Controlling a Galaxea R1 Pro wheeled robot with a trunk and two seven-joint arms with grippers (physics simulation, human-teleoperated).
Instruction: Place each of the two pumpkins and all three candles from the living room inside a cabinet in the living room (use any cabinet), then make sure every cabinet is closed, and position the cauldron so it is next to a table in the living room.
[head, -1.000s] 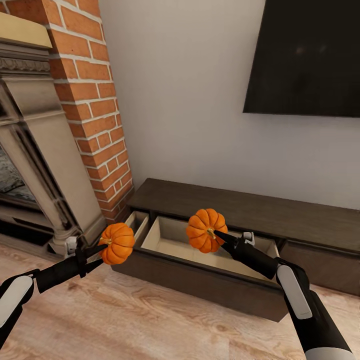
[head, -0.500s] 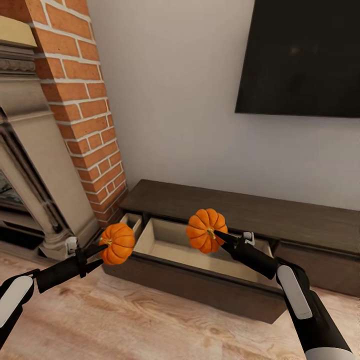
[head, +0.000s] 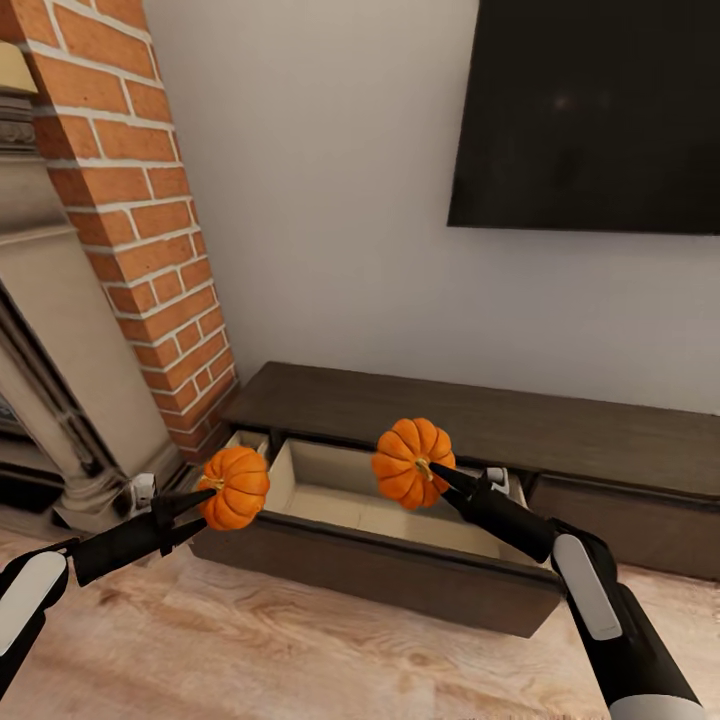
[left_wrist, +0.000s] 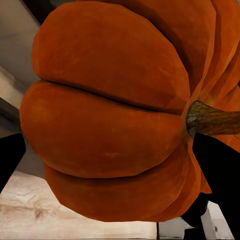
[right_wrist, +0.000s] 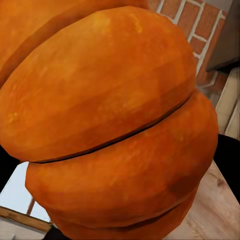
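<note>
Over on the left, the left gripper (head: 205, 492) is spread wide around the body of the left pumpkin (head: 234, 487), with the fruit held between the fingers, stem pointing back along the arm. That arm reaches forward low and nearly level from the bottom-left corner of the head view. The left pumpkin hangs in front of the cabinet's (head: 480, 425) left end, just outside the front left corner of the open drawer (head: 340, 490), over the floor (head: 300, 650), not over the pale inside.

Further right, the right gripper (head: 432, 470) is likewise spread wide around the body of the right pumpkin (head: 412, 461), the arm rising forward and leftward from the bottom-right corner. This pumpkin hangs above the drawer's pale interior, roughly mid-width and inside its front edge, so I judge the right arm the better placed: a straight drop would likely land it inside. The left arm would seemingly need to carry its load rightward and past the front rim first.

In both wrist views, orange ribs crowd the lens.
</note>
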